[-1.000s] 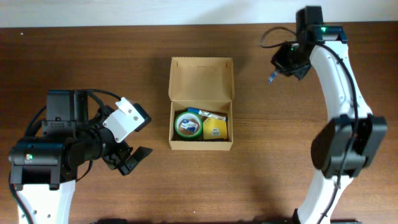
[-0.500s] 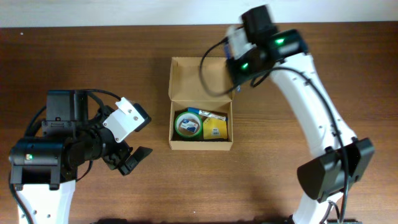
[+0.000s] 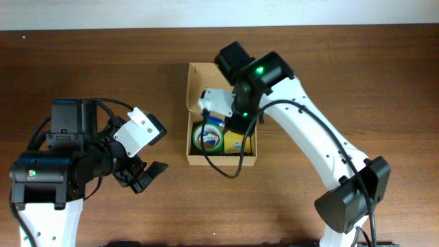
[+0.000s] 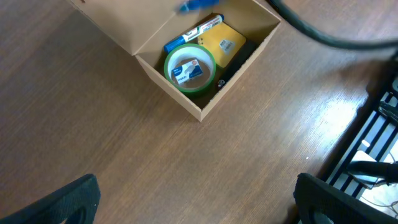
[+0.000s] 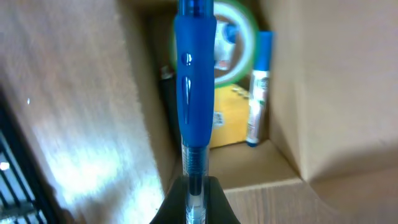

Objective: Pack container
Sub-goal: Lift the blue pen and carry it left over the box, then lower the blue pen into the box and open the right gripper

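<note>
Robot lab: arms [image 3: 309, 132] at wooden table [image 3: 329, 55] (white wall [image 3: 137, 10]).

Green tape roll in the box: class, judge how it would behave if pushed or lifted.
The green tape roll lies flat, so it probably won't roll unless tipped on edge. It looks a stiff ring, likely keeping its shape when gripped. Sitting close between the container wall and yellow pack, it would probably hardly slide.

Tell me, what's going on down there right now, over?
Right pincer shut on blue pen, above open container. Left pincer open, empty, off to the side. Container holds green tape roll, marker, yellow item. Nothing blocking the opening.
</note>
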Tool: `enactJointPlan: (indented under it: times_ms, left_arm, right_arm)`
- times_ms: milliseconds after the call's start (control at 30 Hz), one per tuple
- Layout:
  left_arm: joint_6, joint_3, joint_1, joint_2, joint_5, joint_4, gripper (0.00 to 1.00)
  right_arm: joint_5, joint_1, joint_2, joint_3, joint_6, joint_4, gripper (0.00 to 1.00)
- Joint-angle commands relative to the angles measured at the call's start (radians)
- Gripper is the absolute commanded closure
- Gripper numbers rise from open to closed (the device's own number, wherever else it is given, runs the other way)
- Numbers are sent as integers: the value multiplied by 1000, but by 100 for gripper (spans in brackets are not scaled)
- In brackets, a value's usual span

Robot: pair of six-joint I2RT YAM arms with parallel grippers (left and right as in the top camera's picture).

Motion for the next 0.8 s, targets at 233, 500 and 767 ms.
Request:
enactJointPlan:
  times_ms: [233, 500, 767]
  left_arm:
    - [13, 18, 6, -1, 18, 0, 1]
    - [13, 18, 6, -1, 18, 0, 0]
    - [13, 18, 6, -1, 18, 0, 1]
  right_arm:
    - [-6, 45, -15, -194, -105, 87, 96]
    - [-6, 45, -12, -245, -105, 142, 96]
    - [-9, 45, 7, -246, -104, 142, 96]
